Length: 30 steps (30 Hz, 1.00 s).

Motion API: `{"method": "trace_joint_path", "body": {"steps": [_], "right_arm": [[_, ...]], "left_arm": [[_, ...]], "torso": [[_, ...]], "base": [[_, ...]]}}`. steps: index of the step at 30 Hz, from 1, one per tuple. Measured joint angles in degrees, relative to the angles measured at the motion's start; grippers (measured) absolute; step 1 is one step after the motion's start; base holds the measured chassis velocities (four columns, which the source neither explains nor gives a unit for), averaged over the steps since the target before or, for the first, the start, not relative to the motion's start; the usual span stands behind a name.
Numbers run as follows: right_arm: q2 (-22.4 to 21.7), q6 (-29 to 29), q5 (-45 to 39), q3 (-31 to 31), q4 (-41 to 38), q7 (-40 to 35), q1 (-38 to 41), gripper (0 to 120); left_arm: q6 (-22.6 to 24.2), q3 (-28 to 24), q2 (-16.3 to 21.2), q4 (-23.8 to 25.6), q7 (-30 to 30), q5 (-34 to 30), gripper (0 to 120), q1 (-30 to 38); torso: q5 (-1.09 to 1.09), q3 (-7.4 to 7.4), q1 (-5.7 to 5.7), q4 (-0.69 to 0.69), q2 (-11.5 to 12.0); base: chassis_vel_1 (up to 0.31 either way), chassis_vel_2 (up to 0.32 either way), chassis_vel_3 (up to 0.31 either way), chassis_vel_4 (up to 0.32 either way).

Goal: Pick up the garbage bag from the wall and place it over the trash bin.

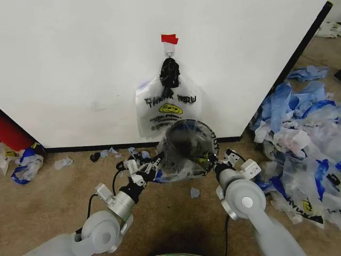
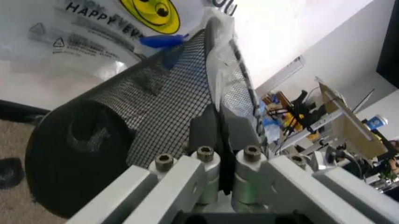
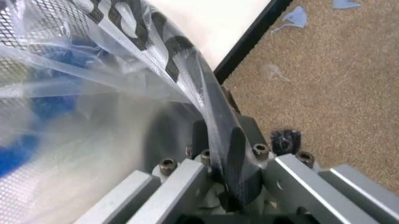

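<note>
both grippers, left gripper (image 1: 151, 169) and right gripper (image 1: 212, 160), clamp bag-lined trash bin (image 1: 186, 146).

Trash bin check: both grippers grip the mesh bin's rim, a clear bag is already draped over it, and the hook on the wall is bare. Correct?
Not quite. The hook is not bare: in the head view a THANK YOU garbage bag hangs from it on the wall. The rest holds: the left gripper and right gripper clamp the rim of the trash bin.

Grey rounded arms (image 1: 242, 200), silver bolted brackets, black cables, seemingly black fingers (image 3: 227, 154).
</note>
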State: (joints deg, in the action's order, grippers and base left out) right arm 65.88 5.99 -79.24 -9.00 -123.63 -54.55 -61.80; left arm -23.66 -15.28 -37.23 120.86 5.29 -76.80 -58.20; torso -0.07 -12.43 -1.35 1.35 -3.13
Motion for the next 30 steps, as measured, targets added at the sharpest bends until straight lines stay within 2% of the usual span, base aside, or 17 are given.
{"method": "trace_joint_path", "body": {"steps": [22, 23, 24, 26, 28, 30], "right_arm": [[-0.8, 0.3, -1.2, -0.8, -1.5, 0.8, -0.4, 0], [-0.8, 0.3, -1.2, -0.8, -1.4, 0.8, -0.4, 0], [-0.8, 0.3, -1.2, -0.8, -1.3, 0.9, -0.4, 0], [-0.9, 0.3, -1.2, -0.9, -1.2, 0.9, -0.4, 0], [-1.1, 0.4, -1.6, -1.5, -1.2, 0.9, -0.3, 0], [-1.1, 0.4, -2.0, -2.2, -1.3, 0.9, -0.3, 0]], "left_arm": [[-1.0, -4.0, -1.9, -3.3, 3.2, 2.1, 0, 3.5], [-1.0, -4.0, -1.9, -3.4, 3.2, 2.1, 1, 3.5], [-1.0, -3.9, -1.9, -3.5, 3.1, 2.2, 8, 3.5], [-1.0, -3.8, -1.8, -3.6, 3.1, 2.4, 10, 3.4], [-1.0, -3.1, -1.4, -3.9, 3.1, 2.8, 21, 3.1], [-1.1, -2.5, -1.3, -4.4, 3.2, 3.0, 27, 2.9]], "torso": [[0.00, 0.00, 0.00, 0.00, 0.0], [0.00, 0.00, 0.00, 0.01, 0.0], [0.00, 0.00, 0.00, 0.00, 0.0], [0.00, 0.00, 0.00, 0.00, 0.0], [0.00, 0.00, 0.00, 0.00, 0.0], [0.00, 0.00, 0.00, 0.00, 0.0]], "base": [[0.000, 0.000, 0.000, 0.000], [0.000, 0.000, 0.000, 0.000], [0.000, 0.000, 0.000, 0.000], [0.000, 0.000, 0.000, 0.000], [0.000, 0.000, 0.000, 0.000], [0.000, 0.000, 0.000, 0.000]]}}
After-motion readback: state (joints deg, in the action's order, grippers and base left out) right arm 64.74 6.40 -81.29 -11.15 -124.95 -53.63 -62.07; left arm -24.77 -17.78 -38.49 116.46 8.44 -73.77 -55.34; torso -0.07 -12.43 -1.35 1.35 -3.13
